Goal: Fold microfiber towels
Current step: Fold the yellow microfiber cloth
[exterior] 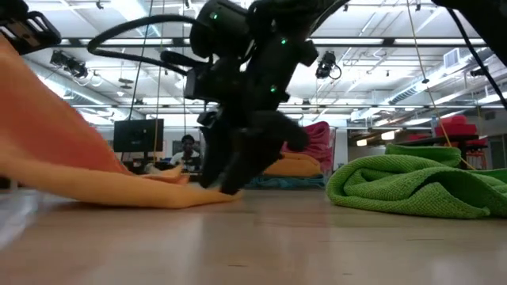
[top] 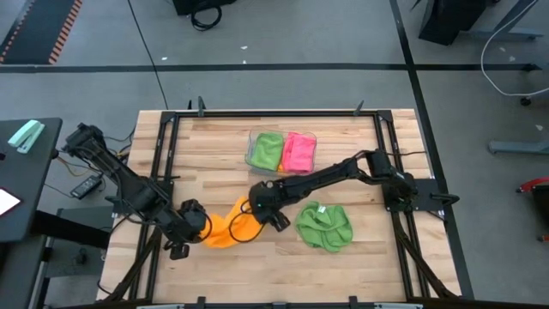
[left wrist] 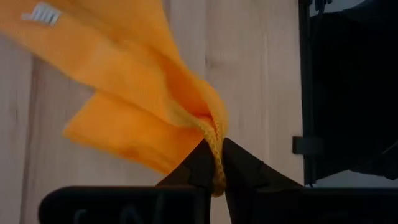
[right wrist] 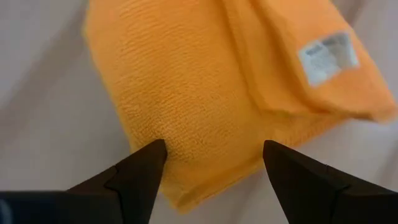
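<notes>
Orange towel [top: 225,227] low and left of centre in the high view, one corner pinched in the left pincer [left wrist: 214,171]. Right pincer [right wrist: 211,165] spread just above the opposite edge. Best lowered squarely, closing on one layer only, cloth kept taut.

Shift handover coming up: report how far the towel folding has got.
Done: a green towel and a pink towel sit in the clear tray. In hand: the left gripper pinches a corner of the orange towel, while the right gripper hangs open over its other end. Left: finishing the orange one and the crumpled green towel on the table.
</notes>
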`<control>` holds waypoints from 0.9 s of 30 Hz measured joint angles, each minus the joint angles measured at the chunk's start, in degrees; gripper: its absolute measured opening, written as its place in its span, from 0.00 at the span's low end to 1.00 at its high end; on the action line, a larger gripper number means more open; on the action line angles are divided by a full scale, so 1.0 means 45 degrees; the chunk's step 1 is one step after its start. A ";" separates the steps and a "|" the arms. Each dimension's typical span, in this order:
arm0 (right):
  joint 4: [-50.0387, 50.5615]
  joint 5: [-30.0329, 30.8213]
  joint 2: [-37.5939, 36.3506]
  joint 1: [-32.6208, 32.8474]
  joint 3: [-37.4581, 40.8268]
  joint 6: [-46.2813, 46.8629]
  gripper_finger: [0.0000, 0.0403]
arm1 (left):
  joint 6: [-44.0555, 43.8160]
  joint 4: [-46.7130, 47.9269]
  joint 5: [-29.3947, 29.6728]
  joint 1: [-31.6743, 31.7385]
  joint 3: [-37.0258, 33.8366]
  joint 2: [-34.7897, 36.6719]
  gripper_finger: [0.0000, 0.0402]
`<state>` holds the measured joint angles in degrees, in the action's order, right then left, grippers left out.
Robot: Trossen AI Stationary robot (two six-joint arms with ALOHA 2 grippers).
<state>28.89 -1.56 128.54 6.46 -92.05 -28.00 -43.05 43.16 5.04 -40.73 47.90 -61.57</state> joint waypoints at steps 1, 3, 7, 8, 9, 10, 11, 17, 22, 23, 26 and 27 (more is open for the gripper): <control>0.0163 0.0005 -0.0175 0.0116 0.0000 0.0079 0.71 | 0.0000 -0.0080 0.0001 0.0001 0.0001 -0.0156 0.09; 0.0575 0.0009 -0.0500 0.0250 0.0060 0.0147 0.71 | 0.0029 -0.0023 -0.0064 0.0000 -0.0011 -0.0458 0.08; 0.0264 0.0450 -0.1452 0.0295 0.0129 -0.0020 0.71 | 0.0050 -0.0072 -0.0249 -0.0005 -0.0009 -0.1142 0.04; 0.0050 0.0471 -0.1685 0.0253 0.0082 -0.0236 0.71 | 0.0047 -0.0109 -0.0255 -0.0005 -0.0009 -0.1286 0.04; -0.0271 0.0490 -0.1849 0.0209 0.0037 -0.0522 0.71 | 0.0045 -0.0076 -0.0271 -0.0005 -0.0009 -0.1413 0.04; -0.0570 0.0490 -0.1876 0.0196 0.0024 -0.0847 0.71 | 0.0041 -0.0058 -0.0282 -0.0005 -0.0009 -0.1533 0.04; -0.0716 0.0508 -0.1833 0.0172 0.0034 -0.1177 0.71 | 0.0002 -0.0095 -0.0336 -0.0005 -0.0009 -0.1647 0.04; -0.2050 0.0388 -0.1093 0.0176 0.0022 -0.3498 0.71 | -0.0354 0.0006 -0.0490 -0.0015 -0.0004 -0.2078 0.08; -0.2020 0.0541 -0.0426 0.0151 0.0107 -0.4666 0.70 | -0.0645 0.0160 -0.0636 -0.0039 0.0001 -0.2154 0.06; -0.2136 0.0546 -0.0429 0.0151 0.0102 -0.4752 0.69 | -0.0667 0.0182 -0.0673 -0.0074 0.0001 -0.2154 0.05; -0.2134 0.0588 -0.0464 0.0093 0.0103 -0.4950 0.66 | -0.0708 0.0203 -0.0709 -0.0165 0.0001 -0.2150 0.04; -0.2032 0.0623 -0.0459 0.0084 0.0124 -0.5016 0.64 | -0.0713 0.0196 -0.0710 -0.0170 0.0001 -0.2153 0.04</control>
<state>19.74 1.24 126.47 6.83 -91.49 -50.57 -46.26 44.04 1.84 -41.50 47.90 -71.26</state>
